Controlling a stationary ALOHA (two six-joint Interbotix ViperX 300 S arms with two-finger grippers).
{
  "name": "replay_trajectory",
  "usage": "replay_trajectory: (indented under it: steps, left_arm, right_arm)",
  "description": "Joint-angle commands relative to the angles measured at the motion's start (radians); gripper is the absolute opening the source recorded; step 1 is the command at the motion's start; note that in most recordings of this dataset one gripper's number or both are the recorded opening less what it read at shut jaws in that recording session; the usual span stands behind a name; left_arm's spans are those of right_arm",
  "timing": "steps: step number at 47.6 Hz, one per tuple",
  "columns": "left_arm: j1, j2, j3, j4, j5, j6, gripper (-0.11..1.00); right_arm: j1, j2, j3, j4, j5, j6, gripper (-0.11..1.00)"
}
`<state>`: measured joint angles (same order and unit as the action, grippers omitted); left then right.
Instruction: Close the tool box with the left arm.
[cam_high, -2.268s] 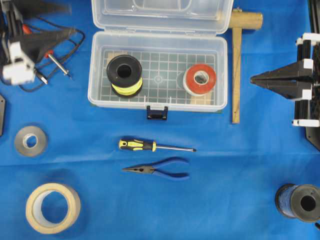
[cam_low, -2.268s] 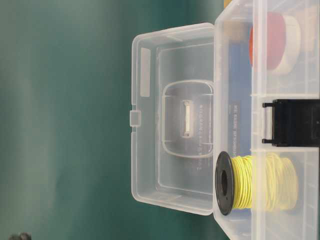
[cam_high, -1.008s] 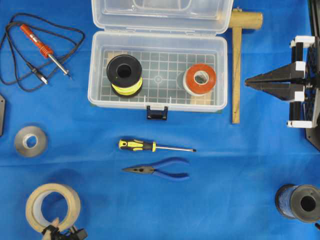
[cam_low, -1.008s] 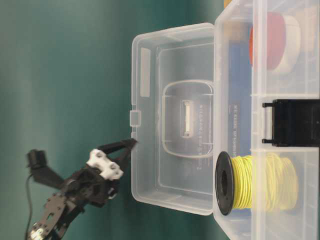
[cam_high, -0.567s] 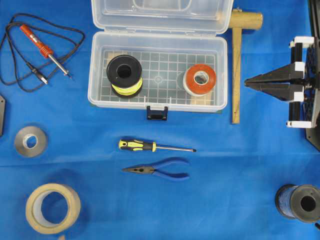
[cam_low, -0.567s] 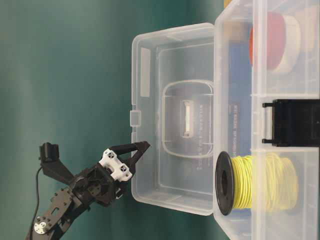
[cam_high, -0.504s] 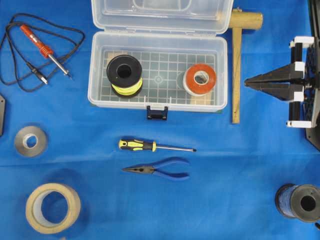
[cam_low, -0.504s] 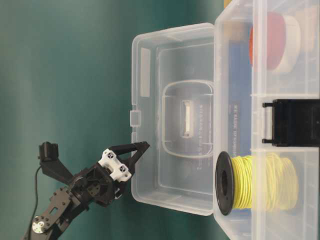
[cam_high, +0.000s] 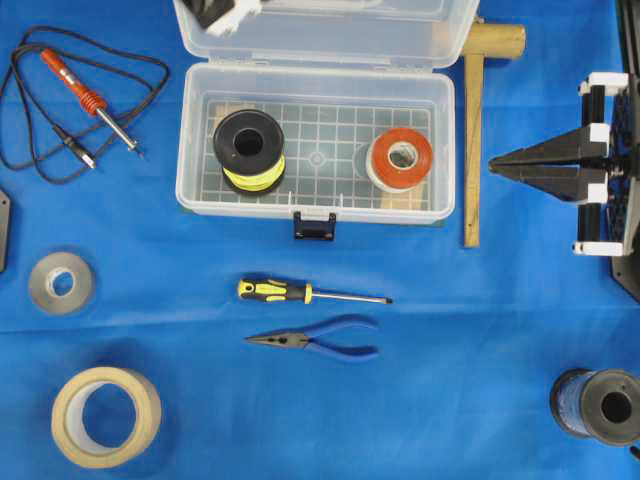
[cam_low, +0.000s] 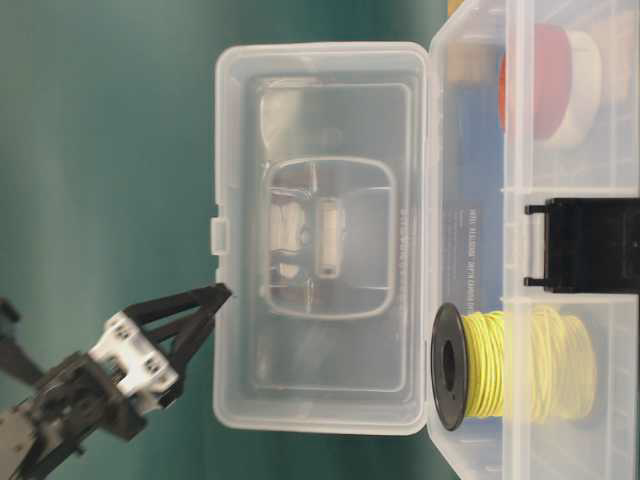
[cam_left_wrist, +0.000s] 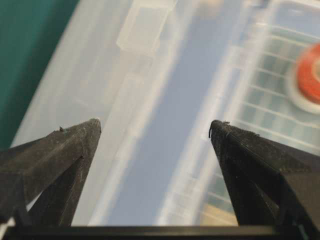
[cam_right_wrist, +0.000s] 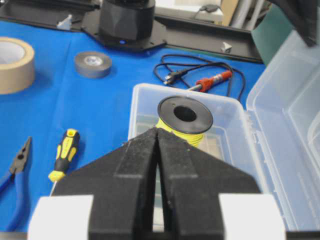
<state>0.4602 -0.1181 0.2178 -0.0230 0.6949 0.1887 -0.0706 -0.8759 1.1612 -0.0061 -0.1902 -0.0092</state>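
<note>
You get bright, even light from above, with only soft shadows on the blue cloth (cam_high: 480, 380). Your left wrist view is blurred across the tool box (cam_left_wrist: 165, 125); its clear lid (cam_low: 320, 240) shows mild glare.

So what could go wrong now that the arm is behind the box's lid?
The left gripper meets the lid only with thin pointed tips near one end of its edge, so it might slip off and let the lid drop back. The yellow wire spool stands tall inside the tool box; the lid may catch on it. A hard push could slide the whole box toward the screwdriver.
</note>
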Motion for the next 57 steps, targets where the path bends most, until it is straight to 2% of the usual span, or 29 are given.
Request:
replay_trajectory:
  steps: [1, 7, 26, 35, 41, 48, 57]
  left_arm:
    - [-0.064, -0.020, 0.034, -0.006, 0.034, -0.031, 0.93]
    - [-0.115, -0.049, 0.080, -0.008, 0.041, -0.049, 0.93]
    - [-0.353, -0.143, 0.207, -0.008, 0.063, -0.172, 0.92]
    - [-0.453, -0.206, 0.216, -0.008, 0.091, -0.181, 0.92]
    - [-0.468, -0.275, 0.216, -0.005, 0.075, -0.173, 0.92]
    - [-0.451, -0.405, 0.272, 0.000, -0.046, -0.172, 0.92]
    - [-0.423, -0.624, 0.410, 0.000, -0.279, -0.167, 0.92]
  right_arm:
    - [0.000, 0.005, -0.020, -0.002, -0.005, -0.002, 0.00]
    - [0.000, 0.005, -0.021, -0.002, -0.005, -0.003, 0.00]
    - [0.000, -0.006, -0.028, -0.002, -0.005, -0.002, 0.00]
    - [0.000, -0.008, -0.029, -0.002, -0.005, 0.000, 0.00]
    - [0.000, -0.014, -0.031, -0.003, -0.005, 0.000, 0.00]
    - [0.000, -0.015, -0.031, -0.003, -0.005, 0.000, 0.00]
    - [0.000, -0.018, -0.031, -0.003, -0.005, -0.002, 0.00]
